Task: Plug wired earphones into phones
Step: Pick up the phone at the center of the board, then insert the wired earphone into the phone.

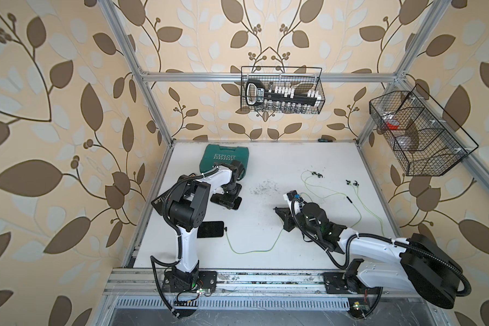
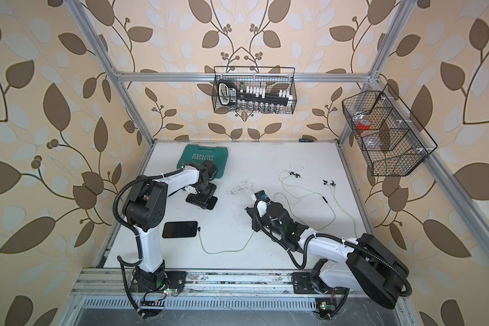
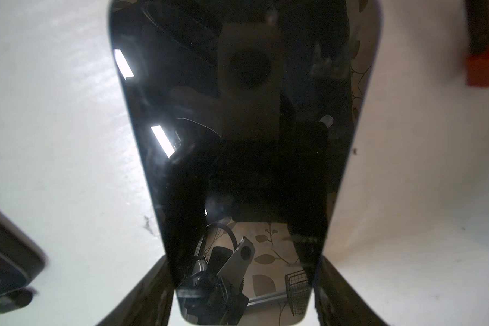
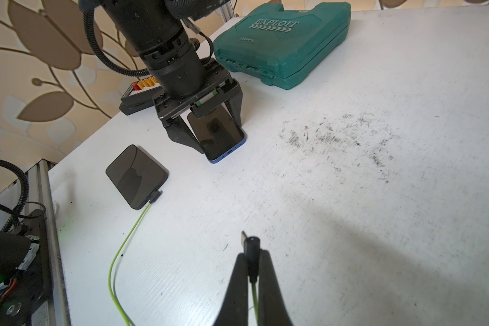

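A black phone [image 4: 219, 132] lies flat on the white table [image 1: 308, 158] near the teal case. My left gripper [image 4: 211, 142] is shut on its long sides; the left wrist view has its glossy screen [image 3: 237, 169] between both fingers [image 3: 153, 285]. A second phone [image 1: 211, 229] lies nearer the front, with a black plug [image 4: 156, 196] of one set of yellow-green wired earphones [image 1: 251, 249] in its end. My right gripper [image 4: 250, 255] is shut on the other set's plug [image 4: 250, 245], held above the table right of both phones. Earbuds [image 1: 316, 175] lie at the back right.
A teal case [image 1: 223, 161] lies at the back left, just behind the left gripper. A black tray [image 4: 140, 94] with yellow-white bits sits at the table's left edge. Wire baskets [image 1: 281, 90] hang on the back and right walls. Cable loops [image 1: 378, 217] trail along the right side.
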You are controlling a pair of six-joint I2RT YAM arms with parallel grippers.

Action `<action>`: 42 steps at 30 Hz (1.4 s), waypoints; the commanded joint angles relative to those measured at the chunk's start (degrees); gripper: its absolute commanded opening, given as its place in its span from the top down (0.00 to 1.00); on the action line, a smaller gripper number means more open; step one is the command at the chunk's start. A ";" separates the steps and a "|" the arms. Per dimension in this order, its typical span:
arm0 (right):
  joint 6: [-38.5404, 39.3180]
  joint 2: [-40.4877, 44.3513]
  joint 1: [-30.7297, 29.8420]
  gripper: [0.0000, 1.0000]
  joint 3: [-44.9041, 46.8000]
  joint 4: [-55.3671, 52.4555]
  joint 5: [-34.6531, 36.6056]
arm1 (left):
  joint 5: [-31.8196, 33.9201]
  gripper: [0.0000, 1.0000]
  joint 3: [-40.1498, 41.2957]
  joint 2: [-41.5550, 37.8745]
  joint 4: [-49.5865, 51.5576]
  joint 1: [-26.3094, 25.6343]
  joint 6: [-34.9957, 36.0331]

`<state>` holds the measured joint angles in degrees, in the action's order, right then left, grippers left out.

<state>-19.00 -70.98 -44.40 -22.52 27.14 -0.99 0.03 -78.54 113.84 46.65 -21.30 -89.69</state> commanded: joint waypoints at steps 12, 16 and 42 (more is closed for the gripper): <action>0.64 -0.50 -0.42 1.00 -1.71 0.91 0.99 | -9.22 0.32 6.06 -5.27 -8.12 1.38 -0.23; 0.67 0.15 -0.73 1.00 -1.22 2.58 2.07 | -11.09 0.32 7.67 -8.99 -9.62 2.05 -0.28; -7.82 -14.64 -16.94 1.00 -13.25 22.74 16.89 | -15.09 0.34 29.20 -46.43 -20.88 4.42 -10.07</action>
<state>-24.38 -84.66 -60.77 -33.85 45.69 13.45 -15.18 -50.68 72.07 28.53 -17.52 -97.08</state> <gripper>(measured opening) 0.050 0.712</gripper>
